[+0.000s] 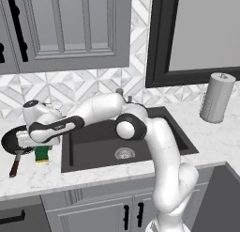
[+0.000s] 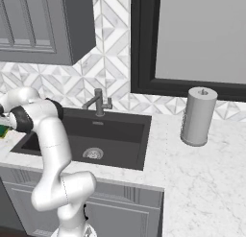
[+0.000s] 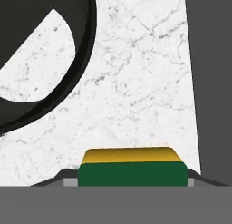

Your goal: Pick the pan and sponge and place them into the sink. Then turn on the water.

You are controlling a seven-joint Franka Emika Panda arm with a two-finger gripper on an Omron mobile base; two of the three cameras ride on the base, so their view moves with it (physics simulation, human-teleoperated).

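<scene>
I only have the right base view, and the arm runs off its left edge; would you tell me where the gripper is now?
Observer: The gripper is low over the sponge, on the counter just left of the sink.
Operator: Thank you. Has it closed on the sponge?
Observer: I cannot tell. In the hand view the sponge sits between the two finger tips, one at each end.
Operator: And where is the pan?
Observer: The pan lies on the counter beyond the sponge, farther from the sink, with its handle pointing toward the counter's front edge.
</scene>
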